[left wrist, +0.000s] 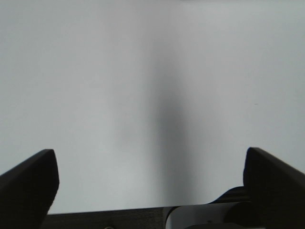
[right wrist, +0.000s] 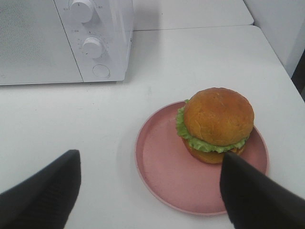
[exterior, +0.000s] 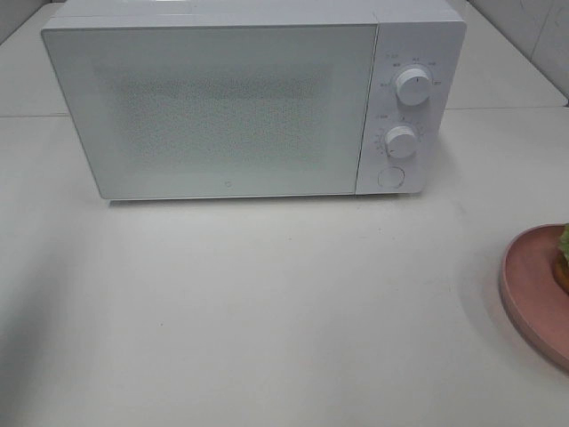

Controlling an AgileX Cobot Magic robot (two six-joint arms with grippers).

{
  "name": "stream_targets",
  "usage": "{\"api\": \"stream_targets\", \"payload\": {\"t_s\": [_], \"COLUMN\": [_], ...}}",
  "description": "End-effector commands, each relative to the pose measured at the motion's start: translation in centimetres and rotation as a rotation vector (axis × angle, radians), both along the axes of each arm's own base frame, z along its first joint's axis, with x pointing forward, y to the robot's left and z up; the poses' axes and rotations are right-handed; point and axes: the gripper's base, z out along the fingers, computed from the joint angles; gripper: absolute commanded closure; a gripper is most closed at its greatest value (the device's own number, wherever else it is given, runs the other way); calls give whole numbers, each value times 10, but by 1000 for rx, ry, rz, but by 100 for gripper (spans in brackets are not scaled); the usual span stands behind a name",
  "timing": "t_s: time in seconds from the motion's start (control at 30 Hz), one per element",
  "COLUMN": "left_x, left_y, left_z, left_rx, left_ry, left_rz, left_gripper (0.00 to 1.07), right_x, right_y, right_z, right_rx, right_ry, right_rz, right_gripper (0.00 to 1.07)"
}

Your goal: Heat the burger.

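Both end effectors stand wide open and hold nothing: the left end effector [left wrist: 150,186] over bare white desk [left wrist: 95,95], the right end effector [right wrist: 152,191] above the pink plate [right wrist: 162,176]. The burger [right wrist: 217,124] sits on this plate, just beyond the right fingers, at the right edge of the high view.

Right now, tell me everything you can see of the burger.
The burger is round, with a glossy golden-brown top bun, ruffled green lettuce spilling out under it and a darker bottom layer; patty and cheese are hard to make out. It sits upright and whole on the pink plate, off-centre toward the back rim, and the microwave door is closed. Nothing but the plate touches it. In the exterior high view only a sliver shows at the right edge. The right gripper is open above the plate, not holding it.
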Motion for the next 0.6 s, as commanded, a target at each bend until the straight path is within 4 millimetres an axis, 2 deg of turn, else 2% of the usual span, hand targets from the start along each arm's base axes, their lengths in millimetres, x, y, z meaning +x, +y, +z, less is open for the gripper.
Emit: {"api": "stream_targets", "payload": {"t_s": [0.03,0.07,0.13,0.17,0.23,0.27,0.3,0.33,0.37,0.43,0.5,0.53,0.6], "left_x": [-44,-44,-67,-67,-86,-86,-99,-99,-111,-117,-130,-130,-144], "left_y": [15,15,14,14,13,13,12,12,11,11,10,10,9], "left_z": [-16,-16,-26,-26,-38,-38,-49,-49,-57,-62,-76,-76,-76], "left_rx": [46,46,59,59,71,71,72,72,73,72,75,75,79], "left_ry": [42,42,-35,-35,-98,-98,-119,-119,-161,-184,-258,-258,-374], "left_rz": [102,102,103,103,105,105,106,106,108,108,111,111,115], "left_gripper": [9,9,9,9,9,9,9,9,9,9,9,9,9], "right_x": [-4,-4,-4,-4,-4,-4,-4,-4,-4,-4,-4,-4,-4], "right_y": [0,0,0,0,0,0,0,0,0,0,0,0,0], "right_z": [0,0,0,0,0,0,0,0,0,0,0,0,0], "right_rx": [2,2,2,2,2,2,2,2,2,2,2,2,2], "right_ry": [-30,-30,-30,-30,-30,-30,-30,-30,-30,-30,-30,-30,-30], "right_rz": [5,5,5,5,5,5,5,5,5,5,5,5,5], "right_gripper": [31,31,31,31,31,31,31,31,31,31,31,31,31]}}
